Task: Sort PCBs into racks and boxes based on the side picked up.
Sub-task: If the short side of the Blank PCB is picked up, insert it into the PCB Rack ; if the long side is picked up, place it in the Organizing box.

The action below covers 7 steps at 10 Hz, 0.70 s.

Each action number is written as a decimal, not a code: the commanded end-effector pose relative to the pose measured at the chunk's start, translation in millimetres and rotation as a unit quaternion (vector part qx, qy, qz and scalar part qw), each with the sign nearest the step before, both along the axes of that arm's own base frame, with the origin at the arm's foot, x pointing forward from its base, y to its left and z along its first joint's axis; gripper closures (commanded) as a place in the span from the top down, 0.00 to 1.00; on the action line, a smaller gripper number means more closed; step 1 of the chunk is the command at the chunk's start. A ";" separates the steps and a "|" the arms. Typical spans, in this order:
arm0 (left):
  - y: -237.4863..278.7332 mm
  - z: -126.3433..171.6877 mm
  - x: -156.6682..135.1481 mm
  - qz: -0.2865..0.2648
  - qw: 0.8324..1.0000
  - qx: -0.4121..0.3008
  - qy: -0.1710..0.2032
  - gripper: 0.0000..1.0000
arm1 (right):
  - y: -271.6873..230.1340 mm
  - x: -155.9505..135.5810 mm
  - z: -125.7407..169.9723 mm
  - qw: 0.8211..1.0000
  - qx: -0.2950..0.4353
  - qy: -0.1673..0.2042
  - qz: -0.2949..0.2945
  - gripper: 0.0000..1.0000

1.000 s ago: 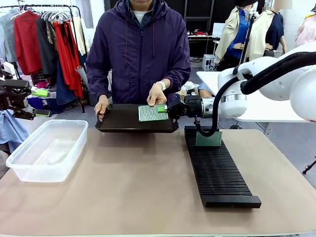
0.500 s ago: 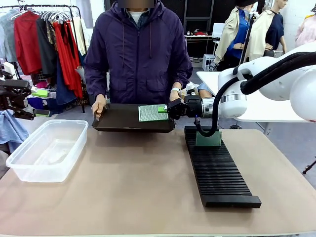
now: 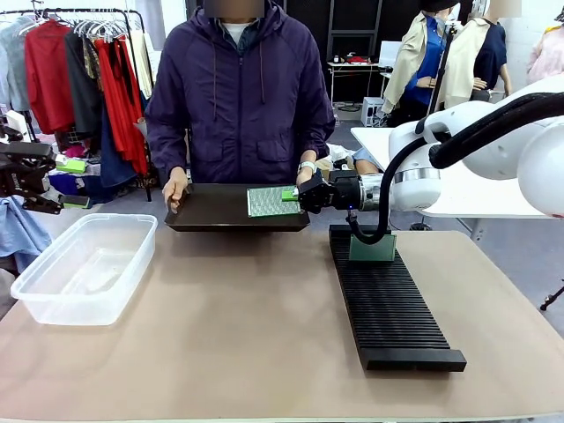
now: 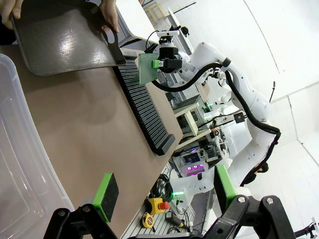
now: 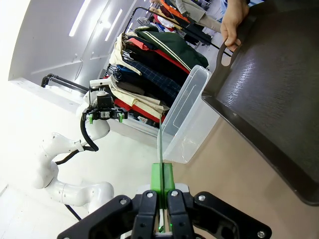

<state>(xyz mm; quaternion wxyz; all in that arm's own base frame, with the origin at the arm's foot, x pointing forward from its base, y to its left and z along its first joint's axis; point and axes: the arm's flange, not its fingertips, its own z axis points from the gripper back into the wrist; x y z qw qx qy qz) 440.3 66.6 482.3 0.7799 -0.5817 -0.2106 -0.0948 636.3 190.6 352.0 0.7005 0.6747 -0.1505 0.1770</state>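
In the middle of the front view, the right gripper [image 3: 298,196] is closed on the right edge of a light green PCB [image 3: 267,201]. The board shows over the right part of the dark tray [image 3: 211,214] that the person holds with both hands. A second PCB [image 3: 372,249] stands upright at the far end of the black rack [image 3: 392,308] at the lower right, and the clear plastic tub [image 3: 84,264] is at the lower left. At the bottom of its own wrist view, the left gripper [image 4: 164,191] has its fingers [image 4: 105,195] wide apart and holds nothing.

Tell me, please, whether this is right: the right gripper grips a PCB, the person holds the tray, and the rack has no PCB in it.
Not quite: the front view shows an upright PCB at the far end of the rack. The rest stands: the right gripper grips a second PCB, and the person holds the tray.
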 end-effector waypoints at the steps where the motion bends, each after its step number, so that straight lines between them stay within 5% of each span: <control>1: 0.1 1.4 -0.5 0.001 1.000 -0.001 0.003 1.00 | 1.8 -0.3 1.3 1.000 0.000 -0.001 0.000 0.00; 7: 0.1 1.4 -0.5 0.001 1.000 -0.001 0.003 1.00 | 1.8 -0.3 1.3 1.000 0.000 -0.001 0.000 0.00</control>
